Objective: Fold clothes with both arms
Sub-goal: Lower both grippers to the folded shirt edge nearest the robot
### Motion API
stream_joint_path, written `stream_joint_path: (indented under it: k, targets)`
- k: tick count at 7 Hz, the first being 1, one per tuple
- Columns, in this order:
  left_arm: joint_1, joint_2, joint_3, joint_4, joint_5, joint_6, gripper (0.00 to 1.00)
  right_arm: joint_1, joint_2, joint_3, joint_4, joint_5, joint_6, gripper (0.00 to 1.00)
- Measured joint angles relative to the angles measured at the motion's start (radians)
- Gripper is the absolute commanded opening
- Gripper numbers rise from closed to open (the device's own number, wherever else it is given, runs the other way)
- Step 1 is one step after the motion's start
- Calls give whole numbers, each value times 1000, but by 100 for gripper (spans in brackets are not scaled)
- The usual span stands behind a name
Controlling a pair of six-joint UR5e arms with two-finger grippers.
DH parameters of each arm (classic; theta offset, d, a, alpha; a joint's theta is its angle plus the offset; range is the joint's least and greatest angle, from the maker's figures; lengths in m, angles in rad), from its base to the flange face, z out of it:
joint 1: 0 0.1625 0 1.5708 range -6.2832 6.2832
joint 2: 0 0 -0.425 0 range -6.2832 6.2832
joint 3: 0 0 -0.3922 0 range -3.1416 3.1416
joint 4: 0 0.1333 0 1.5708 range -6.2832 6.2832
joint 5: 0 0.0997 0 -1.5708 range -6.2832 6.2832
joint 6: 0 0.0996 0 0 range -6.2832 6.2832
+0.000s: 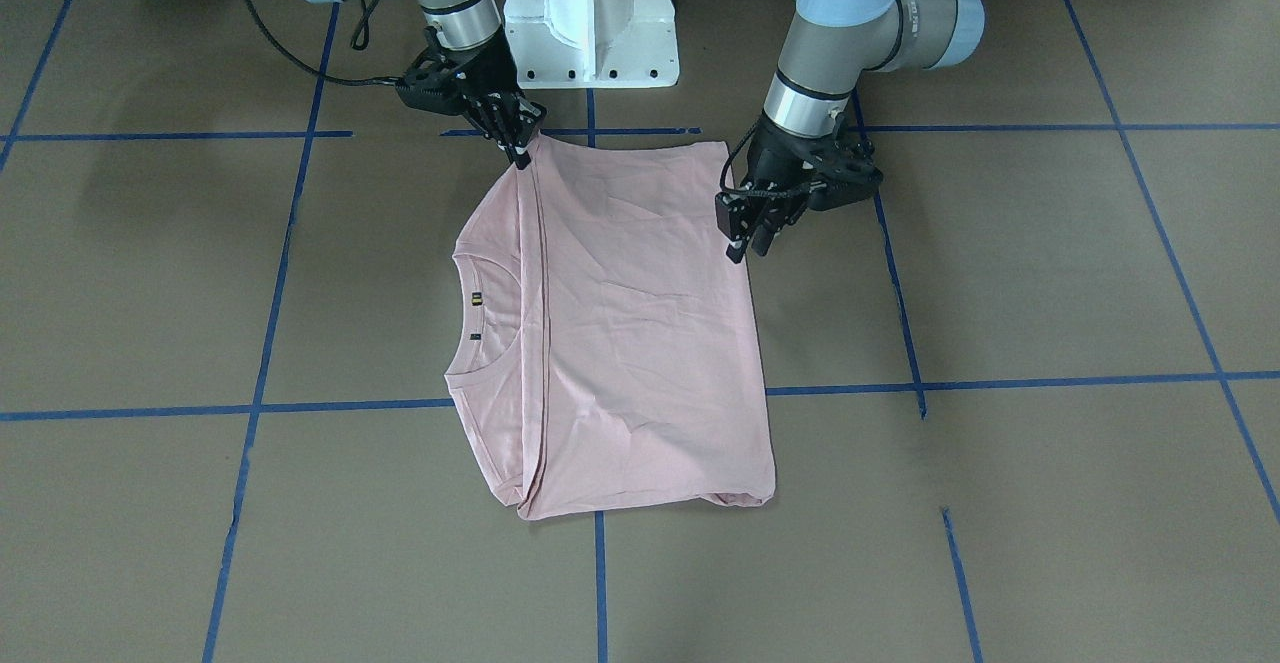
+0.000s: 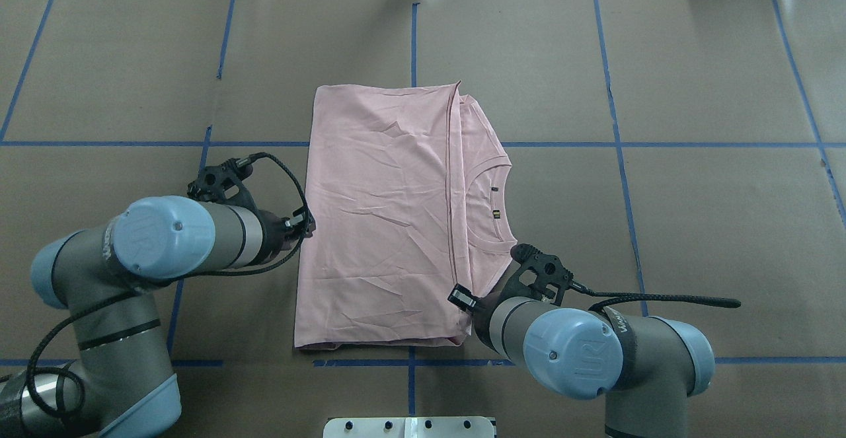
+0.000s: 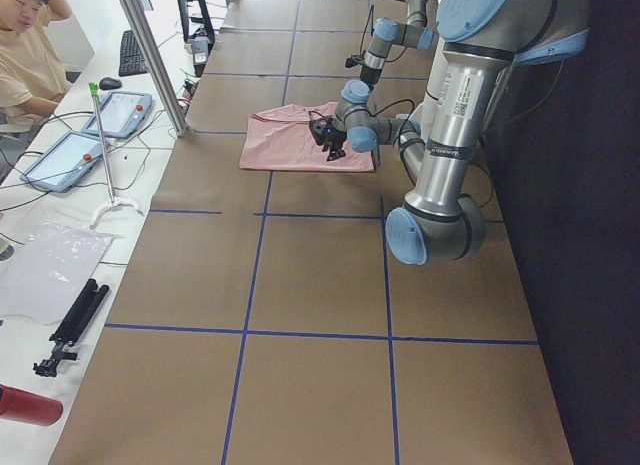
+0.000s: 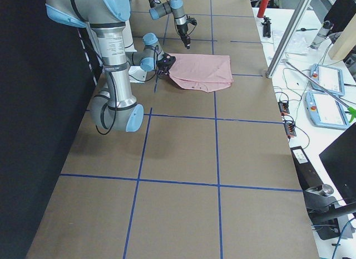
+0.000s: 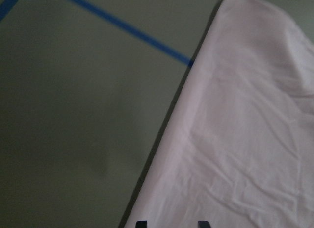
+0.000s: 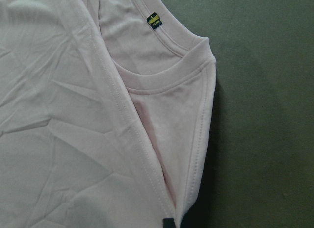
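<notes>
Facing the robot, the pink T-shirt (image 1: 640, 343) is lying folded on the brown table (image 1: 1000, 263), with its collar pointing to this view's left and a folded-over layer covering most of it. The right gripper (image 1: 520, 148), on this view's left, is pinching the far corner of the folded layer, with its jaws closed on the cloth. The left gripper (image 1: 748, 243), on this view's right, is hanging at the shirt's opposite edge with its jaws a narrow gap apart.

From overhead, the shirt is lying in the middle of the table across a blue tape line (image 2: 661, 145). The left gripper is sitting at its left edge and the right gripper at its near right corner, just beside the collar (image 2: 492, 207).

From the left end, the shirt is lying far down the table, and a person (image 3: 25, 55) is sitting at a side desk.

From the right end, the shirt is lying just beyond the near arm's gripper.

The left wrist camera is showing two fingertips (image 5: 141, 223) standing apart over the shirt's edge.

The right wrist camera is showing the collar, a small neck label (image 6: 154, 20), and one dark fingertip (image 6: 169, 223) touching the hem.
</notes>
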Motion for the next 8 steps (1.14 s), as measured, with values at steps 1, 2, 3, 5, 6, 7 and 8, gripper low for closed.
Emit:
stream_joint_path:
  k: [1,2,3,5,6,7,8]
  targets:
    - [37,16,-34,33,0,-33,51,-3,-5,4,-4,0,1,0]
    - [73,22,-48,60,-1,-64,51,-4,-6,5,-5,0,1,0]
    - [108,27,-48,72,-2,-86,51,-6,-7,5,-5,1,1,0]
    - [170,30,-37,77,0,-106,50,-10,-8,5,-5,1,1,0]
    - [188,30,-34,78,2,-109,50,-10,-9,4,-5,1,1,0]
    - [198,32,-34,79,3,-110,49,-11,-9,4,-5,1,1,0]
    - [208,35,-33,86,3,-110,49,-11,-9,4,-5,1,1,0]
